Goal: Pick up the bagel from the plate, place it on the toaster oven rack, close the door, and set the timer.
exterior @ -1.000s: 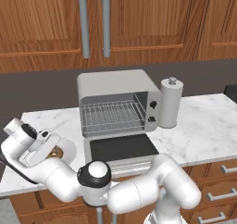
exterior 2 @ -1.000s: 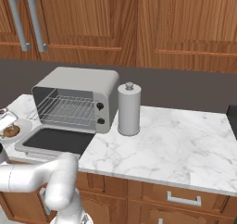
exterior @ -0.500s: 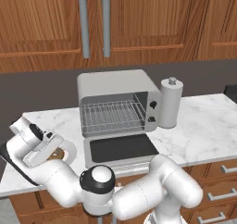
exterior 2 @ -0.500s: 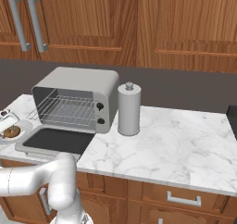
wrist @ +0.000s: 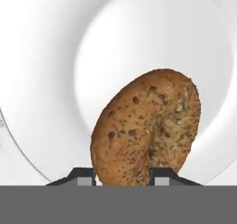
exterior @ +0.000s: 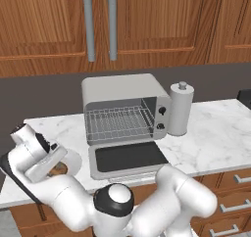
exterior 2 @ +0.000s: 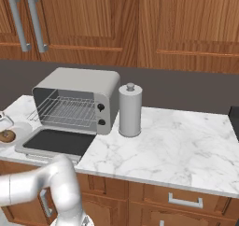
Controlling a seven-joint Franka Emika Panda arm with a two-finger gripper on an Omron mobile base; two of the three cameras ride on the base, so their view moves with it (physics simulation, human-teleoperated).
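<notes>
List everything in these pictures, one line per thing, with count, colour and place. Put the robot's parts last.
bagel: 1, golden-brown, speckled, on the plate, between the finger tips
plate: 1, light grey, on the counter left of the open door
toaster oven: 1, light grey, at the back of the counter, two dark knobs on its right
rack: 1, silver wire, inside the oven
door: 1, grey frame with dark glass, folded down flat
paper towel roll: 1, light grey, upright, right of the oven
counter: 1, white marble
cabinets: brown wood, above the counter and below it
arm: 1, white, bent low to the left
gripper: 1, dark tips, one on each side of the bagel
</notes>
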